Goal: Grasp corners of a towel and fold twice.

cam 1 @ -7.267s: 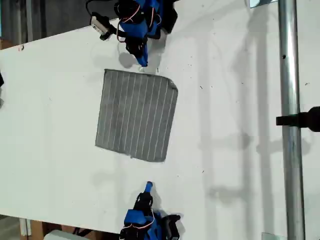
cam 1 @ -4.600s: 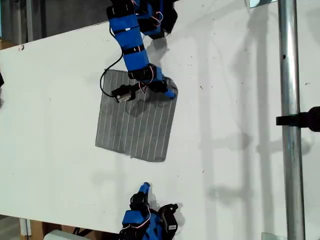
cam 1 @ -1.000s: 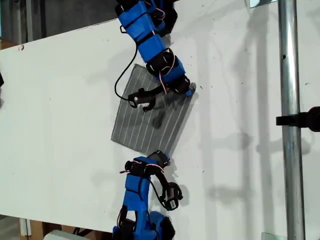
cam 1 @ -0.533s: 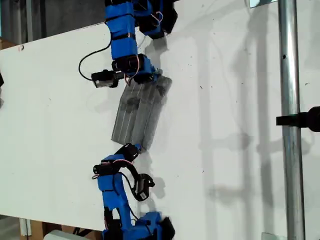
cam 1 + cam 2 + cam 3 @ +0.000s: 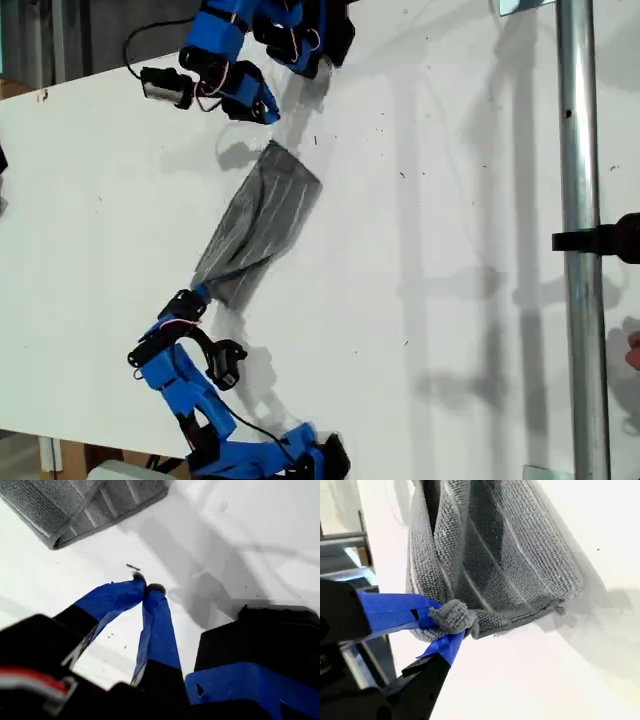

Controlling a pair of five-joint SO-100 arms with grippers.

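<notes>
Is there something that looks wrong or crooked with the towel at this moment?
Yes. The towel lies diagonally, twisted and bunched rather than flat. My second claw pinches one corner; my first claw is shut on nothing, clear of the cloth.

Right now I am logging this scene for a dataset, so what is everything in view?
towel: one, grey with pale stripes, folded over and skewed, mid-table in the exterior view.
table: one, white, under everything.
metal pole: one, silver, along the exterior view's right, with a black clamp.
person's hand: a sliver at the exterior view's right edge.
my first tool: one, blue, shut on nothing, off the towel, at the exterior view's top.
my second tool: one, blue, pinching a towel corner, at the exterior view's lower left.
</notes>
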